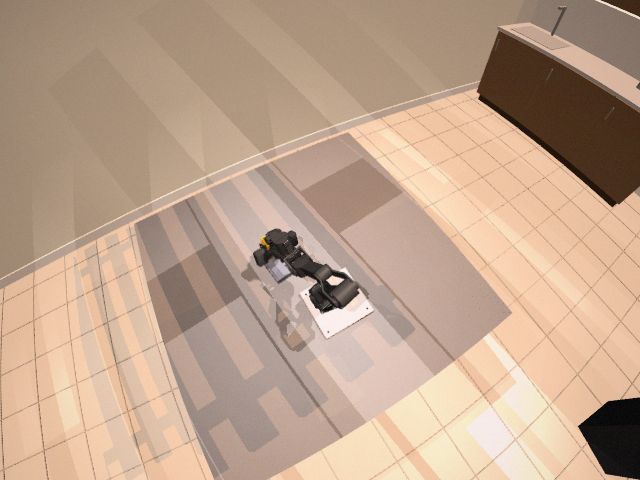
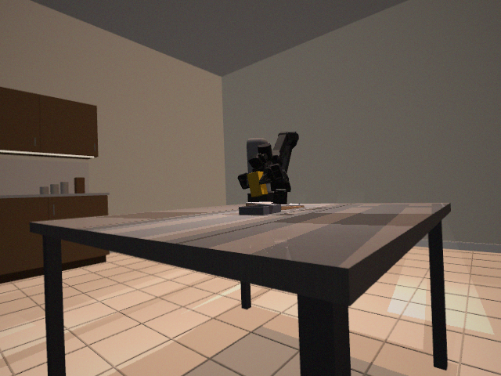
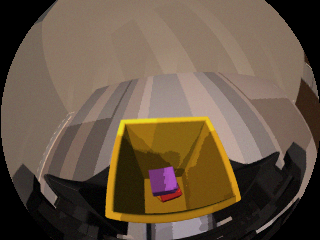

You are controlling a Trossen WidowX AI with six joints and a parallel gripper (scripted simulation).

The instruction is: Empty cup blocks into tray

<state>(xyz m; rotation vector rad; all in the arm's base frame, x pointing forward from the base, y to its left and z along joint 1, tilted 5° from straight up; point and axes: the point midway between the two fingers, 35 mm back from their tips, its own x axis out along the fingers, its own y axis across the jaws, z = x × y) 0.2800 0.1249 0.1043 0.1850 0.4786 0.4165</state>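
In the claw [image 1: 265, 244] [image 2: 254, 182] [image 3: 162, 151], pinched from both sides: the yellow cup [image 1: 264, 242] [image 2: 257, 185] [image 3: 172, 135], up off the table [image 1: 434, 268] [image 2: 194, 251] [image 3: 170, 95] and leaning a little. Down inside it, a purple block [image 3: 163, 180] on top of a red block [image 3: 171, 195], with possibly more hidden underneath.

Below, flat on the table, the shallow grey tray [image 1: 278, 270] [image 2: 253, 210], partly covered by the arm from above. Exact overlap between cup and tray impossible to tell.

Judging by this, now at the carrying and lining-up step, with pouring not yet done. Next, probably, to bring the mouth of the cup fully over the tray, then roll it well past level without loosening the grip. Worth tipping low and slowly, to avoid blocks bouncing over the low rim or catching in a corner of the cup.

Under the arm, a white plate [image 1: 330, 329]; across the tabletop, long bands of light and shadow. Beyond, pale floor tiles, plain walls, a brown counter [image 1: 558, 98] [image 2: 22, 234] with a tap [image 1: 557, 21], and brown cupboards [image 2: 60, 129] above pale canisters [image 2: 64, 187].
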